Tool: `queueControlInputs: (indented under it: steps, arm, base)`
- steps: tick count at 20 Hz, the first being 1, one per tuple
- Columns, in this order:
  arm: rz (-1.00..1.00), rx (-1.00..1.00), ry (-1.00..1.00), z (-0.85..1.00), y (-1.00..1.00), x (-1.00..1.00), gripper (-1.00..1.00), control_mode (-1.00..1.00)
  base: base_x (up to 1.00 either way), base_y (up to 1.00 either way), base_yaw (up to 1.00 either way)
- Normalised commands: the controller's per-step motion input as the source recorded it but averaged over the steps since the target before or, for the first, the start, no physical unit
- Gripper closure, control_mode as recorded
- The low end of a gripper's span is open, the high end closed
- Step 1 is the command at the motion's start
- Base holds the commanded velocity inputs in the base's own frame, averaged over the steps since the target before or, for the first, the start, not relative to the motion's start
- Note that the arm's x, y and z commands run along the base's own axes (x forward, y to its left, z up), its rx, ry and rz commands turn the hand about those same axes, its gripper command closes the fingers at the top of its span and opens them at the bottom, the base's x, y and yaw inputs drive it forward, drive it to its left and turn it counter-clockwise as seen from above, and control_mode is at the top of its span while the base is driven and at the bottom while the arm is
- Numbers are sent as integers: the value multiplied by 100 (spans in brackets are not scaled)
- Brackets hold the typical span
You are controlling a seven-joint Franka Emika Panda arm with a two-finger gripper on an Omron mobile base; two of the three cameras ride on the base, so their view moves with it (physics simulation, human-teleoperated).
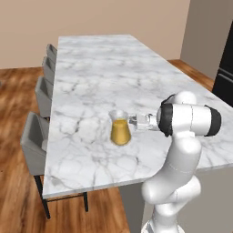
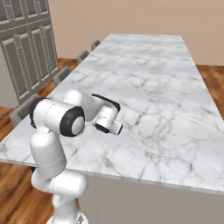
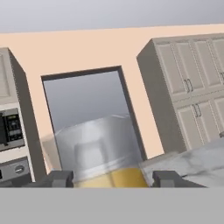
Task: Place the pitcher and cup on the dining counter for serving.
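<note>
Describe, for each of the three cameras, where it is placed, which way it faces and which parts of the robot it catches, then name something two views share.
Left base view: behind the arm's left, looking down over the dining counter at the pitcher; arm rises lower right.
Right base view: behind its right, same counter; arm lower left, cabinets beyond.
Hand view: on the hand, facing level past the pitcher toward cabinets; fingers at bottom.
Shared: both base views show the marble counter and arm.

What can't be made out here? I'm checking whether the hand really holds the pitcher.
- Hand, left base view: too small to judge its grip on the pitcher.
- Pitcher base, hand view: cut off by the bottom edge.
- Pitcher, right base view: hidden behind the arm.
</note>
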Motion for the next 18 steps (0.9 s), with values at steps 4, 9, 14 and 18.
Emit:
queueControlInputs:
  steps: [4,9,14,18]
  arm:
    - [-5,0,0,13,-79,-90,-100,-100]
    - [-14,-2,0,22,-83,-96,-100,-100]
    - [-10,-17,1,-3,-60,-57,-100,-100]
    - [-7,-12,1,23,-6,-47,-100,-100]
  base:
    - [0,0,0]
    - [0,0,0]
    - [0,0,0]
    - [0,0,0]
